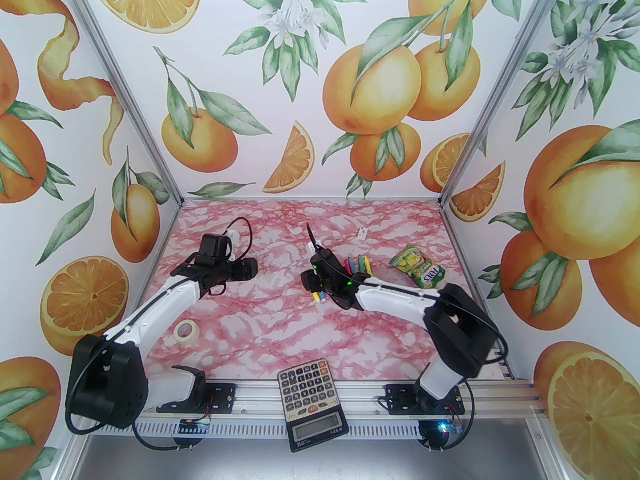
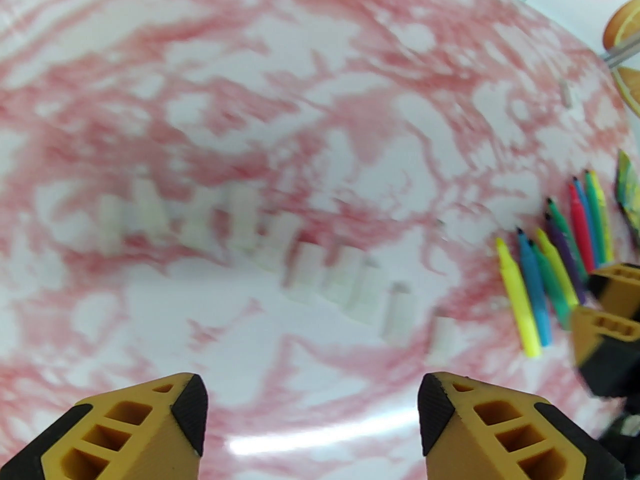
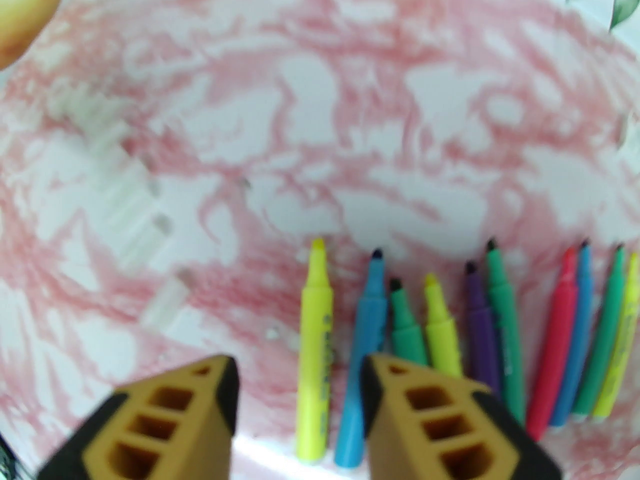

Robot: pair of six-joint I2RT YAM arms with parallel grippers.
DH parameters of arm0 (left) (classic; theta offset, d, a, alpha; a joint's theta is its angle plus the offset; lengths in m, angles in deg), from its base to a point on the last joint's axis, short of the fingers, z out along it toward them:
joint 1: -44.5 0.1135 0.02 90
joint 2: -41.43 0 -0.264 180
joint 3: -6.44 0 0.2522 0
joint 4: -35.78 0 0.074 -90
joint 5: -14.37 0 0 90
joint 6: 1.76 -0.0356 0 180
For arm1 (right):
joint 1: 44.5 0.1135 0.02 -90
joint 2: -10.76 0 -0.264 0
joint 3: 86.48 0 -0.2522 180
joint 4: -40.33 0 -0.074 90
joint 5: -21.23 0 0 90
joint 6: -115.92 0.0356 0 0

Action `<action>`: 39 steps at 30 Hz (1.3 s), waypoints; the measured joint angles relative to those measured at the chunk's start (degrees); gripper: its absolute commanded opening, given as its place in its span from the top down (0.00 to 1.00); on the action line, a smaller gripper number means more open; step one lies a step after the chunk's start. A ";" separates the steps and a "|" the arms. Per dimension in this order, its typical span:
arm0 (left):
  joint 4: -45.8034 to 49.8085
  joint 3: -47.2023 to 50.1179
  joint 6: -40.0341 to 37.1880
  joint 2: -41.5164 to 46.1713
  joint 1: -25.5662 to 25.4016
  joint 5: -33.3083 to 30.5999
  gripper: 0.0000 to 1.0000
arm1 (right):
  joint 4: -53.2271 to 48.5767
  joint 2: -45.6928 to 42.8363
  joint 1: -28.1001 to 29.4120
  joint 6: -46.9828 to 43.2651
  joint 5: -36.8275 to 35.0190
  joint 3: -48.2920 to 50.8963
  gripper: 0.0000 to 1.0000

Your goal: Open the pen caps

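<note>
Pen caps (image 2: 306, 270): pale, translucent sleeves, blurred in both wrist views, lying in a loose row on the table (image 2: 320, 68), well apart from the pens (image 3: 480, 318) and none seated on a barrel. About ten pens lie side by side to the right of the row, with their tips pointing the same way. Every tip that shows is bare, so the uncapping appears to be finished or nearly so. Sorting caps to one side and barrels to the other probably keeps opened pieces clear of the working area.

Right gripper (image 3: 298, 373): hovers just above the near ends of the yellow and blue pens, its jaws parted to a moderate gap with nothing between them, consistent with setting a pen down or checking the row.

Left gripper (image 2: 312, 393): spread wide and empty, low over the table and facing the cap row.

Pouch (image 1: 420, 268), tape roll (image 1: 187, 330) and calculator (image 1: 312, 403): lie apart from the work and play no role.
</note>
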 measured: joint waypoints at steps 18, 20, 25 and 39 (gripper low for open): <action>-31.65 13.55 -11.87 -3.17 12.31 -14.27 0.01 | 4.28 -23.08 -22.56 -13.79 -11.04 13.66 0.00; -37.46 16.04 -12.79 -4.09 12.44 -14.19 0.00 | 6.91 -25.20 -26.05 -14.51 -12.11 16.98 0.00; -48.52 20.41 -13.81 -6.51 12.41 -12.61 0.00 | 11.17 -26.95 -32.46 -14.78 -14.32 22.21 0.00; -73.68 23.93 -17.40 -18.62 11.76 -3.82 0.00 | 52.11 -6.62 -38.69 -14.45 -5.99 38.18 0.00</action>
